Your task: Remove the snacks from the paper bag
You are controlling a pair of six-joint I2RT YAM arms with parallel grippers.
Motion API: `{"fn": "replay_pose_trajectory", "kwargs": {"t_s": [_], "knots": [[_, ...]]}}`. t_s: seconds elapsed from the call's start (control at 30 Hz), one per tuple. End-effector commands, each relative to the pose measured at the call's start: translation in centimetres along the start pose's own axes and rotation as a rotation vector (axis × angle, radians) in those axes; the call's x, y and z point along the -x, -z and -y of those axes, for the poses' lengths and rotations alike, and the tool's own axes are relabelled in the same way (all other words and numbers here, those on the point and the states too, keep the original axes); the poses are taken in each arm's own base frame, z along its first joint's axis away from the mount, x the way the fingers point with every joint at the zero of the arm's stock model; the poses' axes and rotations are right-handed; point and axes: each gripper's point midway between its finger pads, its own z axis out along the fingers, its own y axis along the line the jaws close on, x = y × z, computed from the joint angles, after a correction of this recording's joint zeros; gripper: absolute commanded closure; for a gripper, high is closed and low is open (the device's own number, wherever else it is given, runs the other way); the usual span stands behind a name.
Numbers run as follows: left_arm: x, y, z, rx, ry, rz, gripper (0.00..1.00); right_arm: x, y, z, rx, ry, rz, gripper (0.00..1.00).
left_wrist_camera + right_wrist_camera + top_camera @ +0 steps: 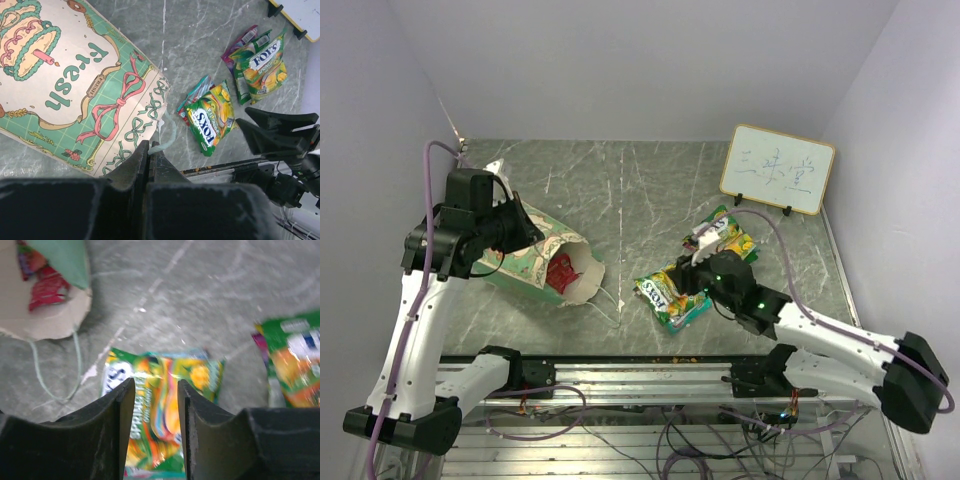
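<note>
Your right wrist view is smeared: the green-yellow packet [155,425] is a blur, its sides behind the right gripper [156,382]. The paper bag [45,322] runs off the top-left corner, its red packets [47,290] half hidden. The whiteboard [778,168] writing is out of view.

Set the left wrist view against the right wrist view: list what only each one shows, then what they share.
Left wrist only: the printed outside of the mint-green paper bag, a corner of the white framed whiteboard, and the left gripper shut on a thin string handle of the bag.
Right wrist only: the bag's cream inside, with red glossy packets lying in it.
Both: the open right gripper, the green-yellow glossy packet by it, a second green packet farther off, and the grey marble table.
</note>
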Motion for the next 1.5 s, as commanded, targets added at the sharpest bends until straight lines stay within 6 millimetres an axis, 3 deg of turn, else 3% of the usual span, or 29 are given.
{"fn": "replay_pose_trajectory", "kwargs": {"t_s": [0.0, 0.1, 0.27, 0.43, 0.53, 0.73, 0.87, 0.97, 1.2, 1.47], "knots": [[0.7, 1.1, 1.0, -0.046, -0.025, 0.027, 0.93, 2.8, -1.4, -6.9, 0.295, 0.267, 0.113, 0.57], [0.4, 1.3, 1.0, -0.050, -0.031, 0.021, 0.93, 3.3, -2.5, -11.7, 0.448, 0.441, 0.201, 0.53], [0.0, 1.9, 0.8, -0.038, -0.034, 0.006, 0.93, 3.9, -5.3, -17.3, 0.584, 0.736, 0.369, 0.50], [0.2, 2.5, 0.8, -0.029, -0.033, 0.005, 0.93, 5.8, -8.9, -20.2, 0.597, 1.030, 0.532, 0.42], [0.3, 2.6, 1.0, -0.033, -0.033, 0.004, 0.93, 5.5, -11.5, -21.7, 0.641, 1.164, 0.544, 0.41], [0.5, 3.0, 1.3, -0.031, -0.040, -0.010, 0.93, 5.6, -15.7, -22.2, 0.608, 1.305, 0.604, 0.31], [0.4, 3.3, 1.4, -0.035, -0.054, -0.029, 0.93, 5.4, -18.1, -22.6, 0.613, 1.370, 0.612, 0.30], [0.0, 3.5, 1.6, -0.049, -0.054, -0.044, 0.93, 3.7, -20.2, -22.5, 0.598, 1.434, 0.597, 0.30], [-1.2, 3.3, 2.2, -0.097, -0.045, -0.090, 0.93, 2.3, -23.5, -22.2, 0.562, 1.565, 0.562, 0.30], [-1.8, 3.3, 2.3, -0.115, -0.071, -0.128, 0.93, 2.4, -26.3, -22.0, 0.502, 1.604, 0.559, 0.30]]}}
